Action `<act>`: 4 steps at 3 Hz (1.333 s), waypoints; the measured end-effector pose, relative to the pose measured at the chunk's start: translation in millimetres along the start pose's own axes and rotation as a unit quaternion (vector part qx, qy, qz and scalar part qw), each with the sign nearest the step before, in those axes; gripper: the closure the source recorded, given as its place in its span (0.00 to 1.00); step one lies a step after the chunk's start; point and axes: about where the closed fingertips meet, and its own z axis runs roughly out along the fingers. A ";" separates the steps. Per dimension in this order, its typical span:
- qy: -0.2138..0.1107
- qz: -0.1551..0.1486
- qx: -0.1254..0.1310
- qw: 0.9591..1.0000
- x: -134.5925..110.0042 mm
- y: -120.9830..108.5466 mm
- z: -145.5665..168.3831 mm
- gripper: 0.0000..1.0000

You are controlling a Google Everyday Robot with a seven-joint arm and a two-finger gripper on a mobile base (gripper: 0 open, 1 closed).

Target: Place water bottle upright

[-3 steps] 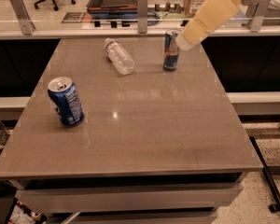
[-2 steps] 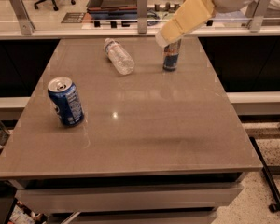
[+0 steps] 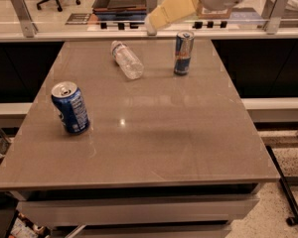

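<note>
Beneath the bottle (image 3: 127,60) you have the table (image 3: 154,148), broad and brown. The bottle lies on its side on the far part of that top, a little left of the middle line. The arm (image 3: 181,3) reaches in from the camera's side and to the right of the bottle, high up, its pale sleeve sloping down toward the bottle. The blue can (image 3: 70,108) stands well apart from the bottle, nearer the camera and to the left. The slim can (image 3: 183,52) stands upright near the bottle, to its right and about level with it. The gripper (image 3: 150,28) hangs nearer the camera than the bottle and slightly to its right, raised above it. You cannot tell whether it is released or clenched, and nothing shows in its hold.

Your next move turns on this: from the gripper, the bottle lies farther from the camera, lower, and a touch left. Its long axis runs diagonally, with the cap (image 3: 114,44) pointing far-left and the base near-right. You would probably want to come down across that axis, at the ribbed middle, not along it. Mind the slim can on the bottle's right as you descend, since a wide sweep could knock it. Round and light, the bottle may roll if nudged.
</note>
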 end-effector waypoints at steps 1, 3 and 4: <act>-0.006 -0.022 0.011 1.000 -30.7 -6.6 6.4 0.00; 0.019 -0.077 -0.041 0.996 -67.8 1.0 57.2 0.00; 0.047 -0.073 -0.075 0.993 -61.5 10.8 92.5 0.00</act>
